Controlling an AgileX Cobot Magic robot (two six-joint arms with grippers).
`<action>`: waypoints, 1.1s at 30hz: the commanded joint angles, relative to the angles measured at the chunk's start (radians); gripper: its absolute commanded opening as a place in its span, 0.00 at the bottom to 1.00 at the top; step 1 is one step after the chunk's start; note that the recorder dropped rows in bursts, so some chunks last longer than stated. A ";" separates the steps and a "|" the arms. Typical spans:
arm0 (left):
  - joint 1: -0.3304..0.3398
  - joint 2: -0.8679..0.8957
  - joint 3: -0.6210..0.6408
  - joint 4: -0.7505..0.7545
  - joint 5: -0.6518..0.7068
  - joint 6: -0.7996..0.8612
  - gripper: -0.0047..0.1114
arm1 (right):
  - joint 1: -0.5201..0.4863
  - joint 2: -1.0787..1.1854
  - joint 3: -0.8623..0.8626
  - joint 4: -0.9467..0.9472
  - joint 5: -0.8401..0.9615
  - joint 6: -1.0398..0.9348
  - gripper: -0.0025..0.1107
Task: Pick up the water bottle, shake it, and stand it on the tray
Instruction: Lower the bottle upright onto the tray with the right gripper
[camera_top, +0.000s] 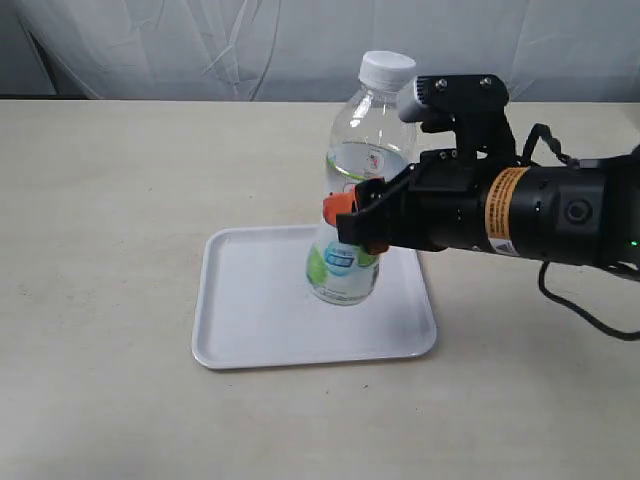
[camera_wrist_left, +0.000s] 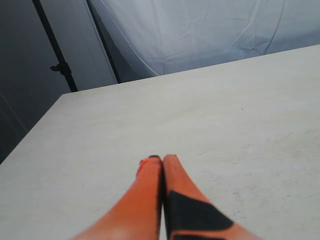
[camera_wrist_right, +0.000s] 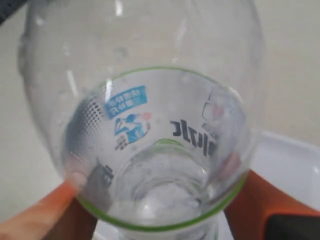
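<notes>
The water bottle (camera_top: 365, 150), clear with a white cap (camera_top: 387, 68) and a green and blue label, is held up in my right gripper with its base above the white tray (camera_top: 260, 320), towards the tray's right side. My right gripper (camera_top: 350, 215) reaches in from the right and is shut on the bottle's middle. In the right wrist view the bottle (camera_wrist_right: 150, 100) fills the frame, with an orange finger (camera_wrist_right: 50, 212) pressed against each side of it and my right gripper (camera_wrist_right: 160, 210) closed round it. A corner of the tray (camera_wrist_right: 290, 165) shows behind. My left gripper (camera_wrist_left: 162, 159) is shut on nothing, over bare table.
The beige table (camera_top: 110, 220) stretches round the tray on all sides. A white cloth backdrop (camera_top: 200, 45) hangs behind the far edge. The right arm's black body (camera_top: 540, 215) and its cable (camera_top: 580, 310) lie over the table's right side.
</notes>
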 joint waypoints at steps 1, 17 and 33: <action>0.001 -0.004 0.002 -0.004 -0.013 -0.007 0.04 | -0.050 0.053 -0.015 0.281 -0.246 -0.320 0.02; 0.001 -0.004 0.002 -0.004 -0.013 -0.007 0.04 | -0.042 0.310 0.041 0.655 -0.554 -0.877 0.02; 0.001 -0.004 0.002 -0.004 -0.013 -0.007 0.04 | -0.042 0.420 0.039 0.618 -0.539 -0.874 0.02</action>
